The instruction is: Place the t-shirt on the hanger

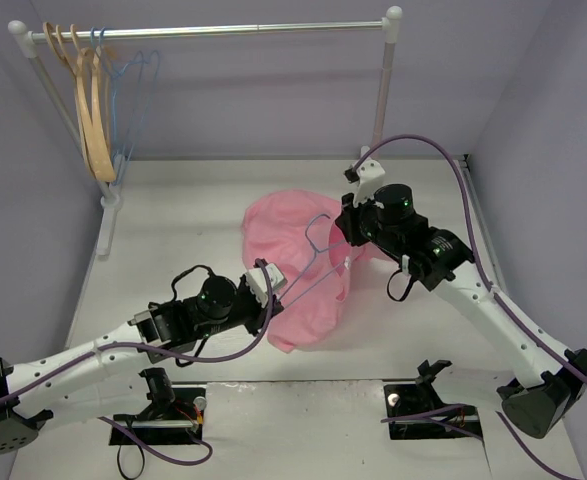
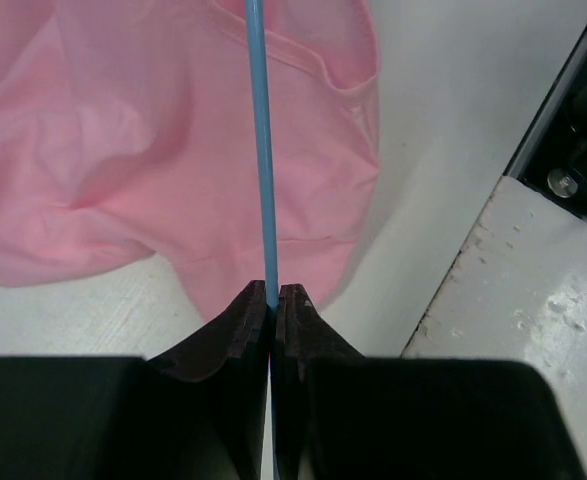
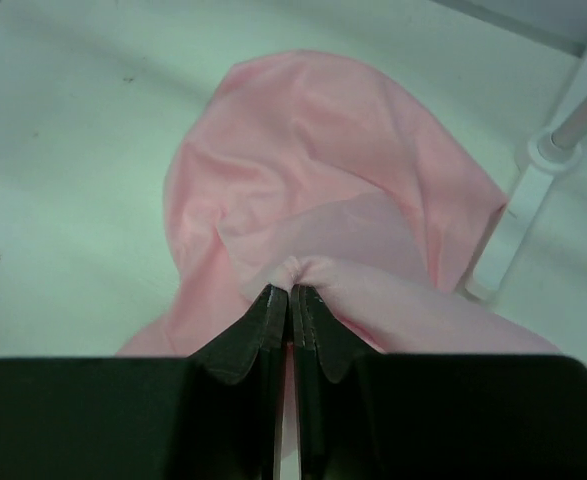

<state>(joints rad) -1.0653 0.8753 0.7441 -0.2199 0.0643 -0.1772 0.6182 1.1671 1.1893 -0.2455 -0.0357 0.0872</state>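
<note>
The pink t-shirt (image 1: 291,262) lies crumpled in the middle of the table; it also shows in the left wrist view (image 2: 123,150) and the right wrist view (image 3: 323,180). A light-blue wire hanger (image 1: 318,262) is held up over it, hook toward the back. My left gripper (image 1: 270,283) is shut on one end of the hanger's wire (image 2: 262,150), at the shirt's near left edge. My right gripper (image 1: 348,228) is shut on a pinched fold of the t-shirt (image 3: 291,270) at its right side. The neck label is visible in the top view.
A clothes rail (image 1: 213,32) stands at the back, with tan wooden hangers (image 1: 91,110) and more light-blue wire hangers (image 1: 131,95) at its left end. Its right post (image 1: 383,85) stands just behind my right gripper. The table's front edge (image 2: 453,290) is well clear of my left gripper.
</note>
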